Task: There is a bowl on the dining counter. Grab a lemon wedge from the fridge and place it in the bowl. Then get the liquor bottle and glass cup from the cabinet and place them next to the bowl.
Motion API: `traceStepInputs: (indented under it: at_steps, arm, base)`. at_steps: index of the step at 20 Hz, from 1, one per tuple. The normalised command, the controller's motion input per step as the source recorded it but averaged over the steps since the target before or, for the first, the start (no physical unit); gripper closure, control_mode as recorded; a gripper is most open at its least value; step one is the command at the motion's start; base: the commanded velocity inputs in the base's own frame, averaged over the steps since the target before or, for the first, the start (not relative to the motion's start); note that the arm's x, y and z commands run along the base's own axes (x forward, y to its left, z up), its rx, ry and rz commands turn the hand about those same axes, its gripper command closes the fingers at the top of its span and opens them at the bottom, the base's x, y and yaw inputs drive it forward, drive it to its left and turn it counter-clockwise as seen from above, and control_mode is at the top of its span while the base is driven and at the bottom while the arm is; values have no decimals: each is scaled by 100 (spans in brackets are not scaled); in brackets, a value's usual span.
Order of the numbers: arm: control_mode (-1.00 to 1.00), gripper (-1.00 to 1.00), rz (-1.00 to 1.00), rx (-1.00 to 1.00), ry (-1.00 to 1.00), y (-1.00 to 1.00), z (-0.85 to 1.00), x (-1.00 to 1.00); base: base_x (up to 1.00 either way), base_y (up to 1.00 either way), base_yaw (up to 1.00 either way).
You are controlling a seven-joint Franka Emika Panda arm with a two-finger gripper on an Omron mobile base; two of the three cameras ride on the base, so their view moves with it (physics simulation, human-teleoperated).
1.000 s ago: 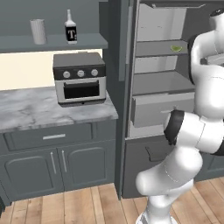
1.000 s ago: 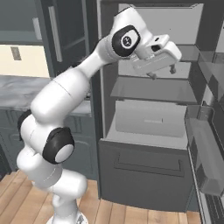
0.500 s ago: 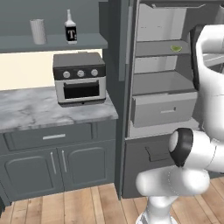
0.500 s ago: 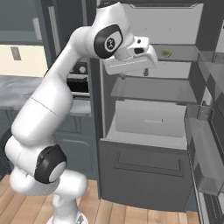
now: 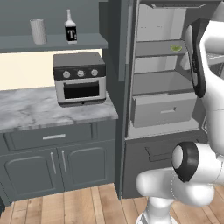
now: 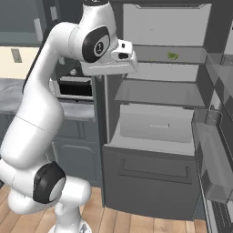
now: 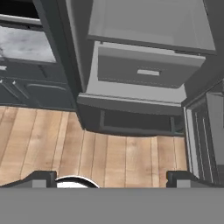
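Lemon wedge [image 5: 176, 48] is sitting small and green toward the right of an upper shelf inside the fridge [image 5: 164, 127], and it is showing again from the right base view [image 6: 172, 56] on that same shelf, with nothing touching it. The fridge is standing with its door [image 6: 217, 150] swung wide to the right, so its pale shelves and a grey drawer [image 6: 154, 128] below them are lying bare to the room. The gripper [image 7: 111, 180] is pointing down at the wooden floor [image 7: 57, 144] in front of the fridge's lower section, and its two dark fingertips [image 7: 40, 178] are standing far apart at the bottom corners of the hand view, holding nothing. The white arm is rising in front of the open fridge, its upper part reaching level with the lemon's shelf while staying apart from it. Off to the left, the liquor bottle [image 5: 70, 28] with its black label is standing upright on the open cabinet [image 5: 52, 41] shelf, and the glass cup [image 5: 38, 31] is standing near it on its left, the two not touching. Below that shelf a grey toaster oven [image 5: 80, 78] is resting on the marble worktop [image 5: 48, 111], which is running over blue-grey drawers and cupboard doors [image 5: 57, 164].
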Motion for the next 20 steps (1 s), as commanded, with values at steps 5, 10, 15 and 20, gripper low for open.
traceStepInputs:
  at_steps: [5, 10, 15, 20]
  arm:
    - [-100, -100, 2, 0, 0, 56, -16, -42]
    - [-100, -100, 0, 0, 0, 1, -8, -22]
    - [100, -100, 0, 0, 0, 0, 0, 0]
    - [100, -100, 0, 0, 0, 0, 0, 0]
  base:
    - [0, 0, 0]
    - [0, 0, 0]
    - [15, -58, 0]
    - [31, -75, 2]
